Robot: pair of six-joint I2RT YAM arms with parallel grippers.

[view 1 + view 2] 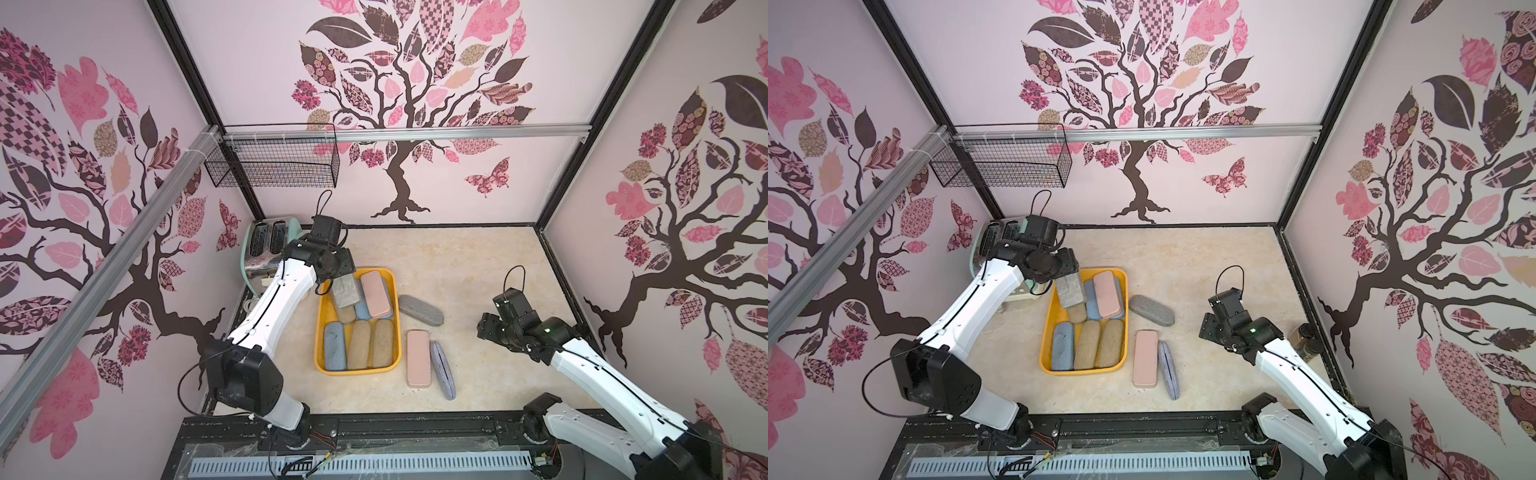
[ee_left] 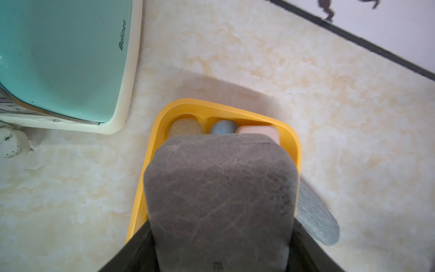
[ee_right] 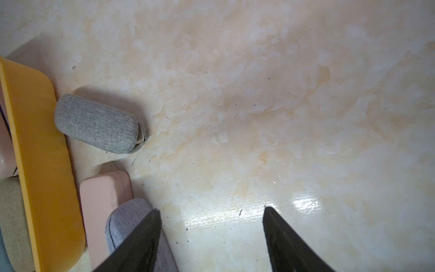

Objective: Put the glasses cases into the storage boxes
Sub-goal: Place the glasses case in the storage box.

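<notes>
Clamped lengthwise in the left end effector (image 2: 222,256): a flat rectangular grey case with a cracked leather look (image 2: 221,188), hanging over the far end of the shallow yellow-orange plastic tray (image 2: 164,113). Directly below and just past the fingertips, crowded in: a tan oval fabric case (image 2: 186,127), a blue oval fabric case (image 2: 223,127) and a pale pink flat case (image 2: 259,131). Cannot tell whether touching them yet.

Risk on release: landing on that uneven pile, tilting, then sliding over the rim toward the grey oval fabric case (image 1: 420,309) just outside the tray wall. Also likely if lowered too near the wall: clipping the rim and shoving the tray.

Well apart, spread wide and empty above bare table (image 3: 282,106): the right end effector (image 3: 211,209), with a lavender-grey fabric case (image 3: 131,212) just beside one finger, liable to be knocked by a careless descent.
</notes>
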